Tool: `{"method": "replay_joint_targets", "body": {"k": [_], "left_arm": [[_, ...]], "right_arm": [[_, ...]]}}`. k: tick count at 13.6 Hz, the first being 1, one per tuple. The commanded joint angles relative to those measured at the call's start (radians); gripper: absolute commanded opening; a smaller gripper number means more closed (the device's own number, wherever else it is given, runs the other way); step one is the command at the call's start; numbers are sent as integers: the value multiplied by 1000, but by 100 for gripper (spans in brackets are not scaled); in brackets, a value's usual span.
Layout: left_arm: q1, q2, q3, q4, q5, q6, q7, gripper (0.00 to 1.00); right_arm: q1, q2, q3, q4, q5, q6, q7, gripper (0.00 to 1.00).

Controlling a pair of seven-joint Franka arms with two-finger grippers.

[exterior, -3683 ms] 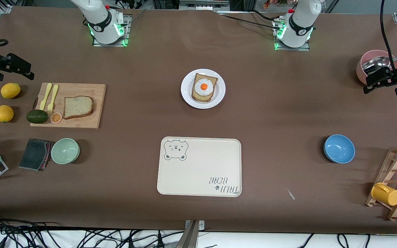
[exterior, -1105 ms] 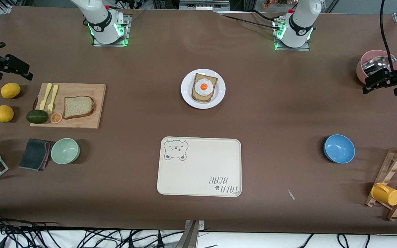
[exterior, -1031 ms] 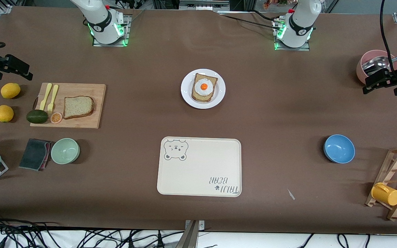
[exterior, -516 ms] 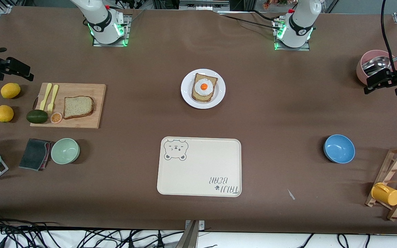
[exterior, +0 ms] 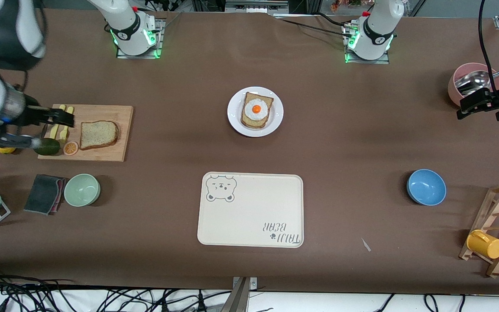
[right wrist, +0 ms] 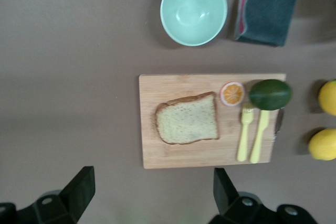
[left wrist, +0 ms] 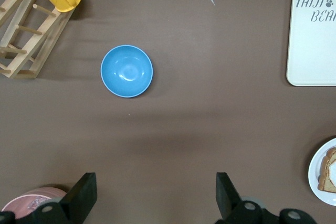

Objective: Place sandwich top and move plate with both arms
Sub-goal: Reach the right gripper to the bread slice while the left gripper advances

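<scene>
The sandwich top [exterior: 98, 134], a plain speckled slice, lies flat on a wooden cutting board [exterior: 102, 154] toward the right arm's end of the table; it also shows in the right wrist view [right wrist: 187, 118]. The white plate [exterior: 234, 113] sits mid-table and bears a bread slice with a fried egg [exterior: 256, 110]; its rim shows in the left wrist view [left wrist: 316, 174]. My right gripper [exterior: 53, 130] [right wrist: 152, 192] is open and empty, over the board's fork end beside the slice. My left gripper [exterior: 479, 107] [left wrist: 155, 195] is open and empty, over the table by the pink pot.
A yellow fork and knife, an avocado [exterior: 46, 146] and an orange slice [exterior: 70, 148] share the board. A green bowl [exterior: 82, 190] and a dark cloth [exterior: 43, 193] lie nearer the camera. Also here: bear tray [exterior: 251, 210], blue bowl [exterior: 426, 186], pink pot [exterior: 470, 82], rack with yellow cup [exterior: 485, 245].
My right arm has swung in from the table's edge; its gripper is now over the fork end of the cutting board. The left arm has barely moved.
</scene>
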Motion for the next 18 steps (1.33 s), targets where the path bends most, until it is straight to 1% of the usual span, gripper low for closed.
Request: {"method": "replay_joint_targets", "body": {"k": [1, 3, 4, 7, 9, 10, 12, 14, 16, 18], "left_arm": [[13, 38, -2, -6, -14, 13, 18, 99], [13, 69, -2, -25, -43, 53, 18, 99], [15, 71, -2, -58, -44, 94, 18, 99], [12, 68, -9, -204, -51, 267, 18, 99], [19, 71, -7, -253, -147, 330, 32, 99], [21, 78, -7, -256, -176, 353, 41, 99], [32, 105, -4, -232, -254, 358, 32, 99], [53, 127, -4, -220, -290, 361, 39, 99], [70, 144, -9, -220, -388, 363, 46, 99], [62, 166, -7, -220, -417, 367, 32, 99]], "right_arm": [[25, -21, -1, -110, -49, 49, 52, 100], [25, 7, -3, -152, -49, 58, 46, 100], [25, 28, -3, -172, -47, 85, 46, 100], [31, 90, 2, -253, -46, 226, 46, 100], [29, 147, 0, -259, -43, 268, 46, 100], [29, 171, 2, -256, -31, 279, 48, 100], [51, 223, 3, -256, -31, 312, 54, 100], [56, 228, 12, -258, -29, 303, 58, 99], [56, 233, 16, -262, -29, 300, 60, 99], [57, 253, 17, -261, -29, 306, 61, 99]]}}
